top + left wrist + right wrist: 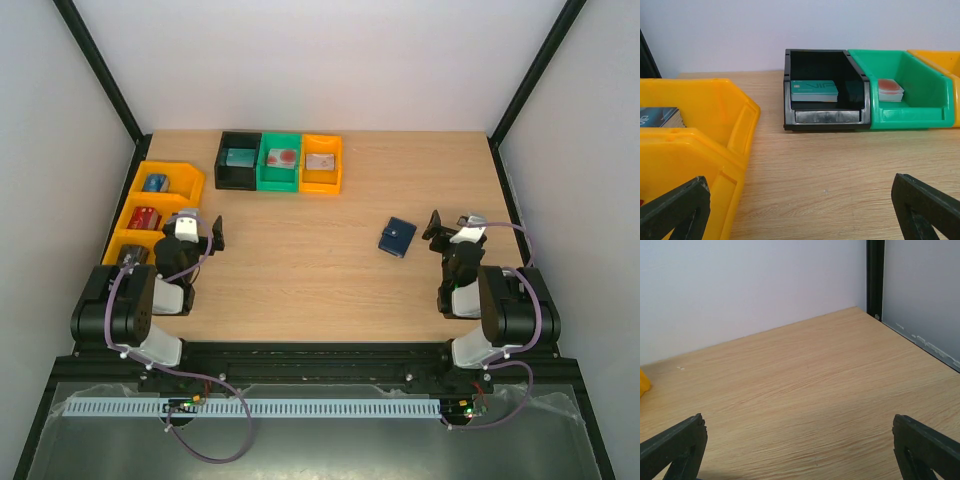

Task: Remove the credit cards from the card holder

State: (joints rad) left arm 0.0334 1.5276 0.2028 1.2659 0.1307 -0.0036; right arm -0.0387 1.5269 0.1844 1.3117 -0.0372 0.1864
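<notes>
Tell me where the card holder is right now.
In the top external view the card holder lies closed on the table, right of centre, just left of the right end effector and apart from it. Neither wrist view shows it.

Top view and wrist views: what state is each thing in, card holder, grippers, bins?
card holder, shut, lying flat, untouched
left gripper, open, empty
right gripper, open, empty
black bin, holds teal cards
green bin, holds red-topped cards
orange bin, holds greyish cards
</notes>
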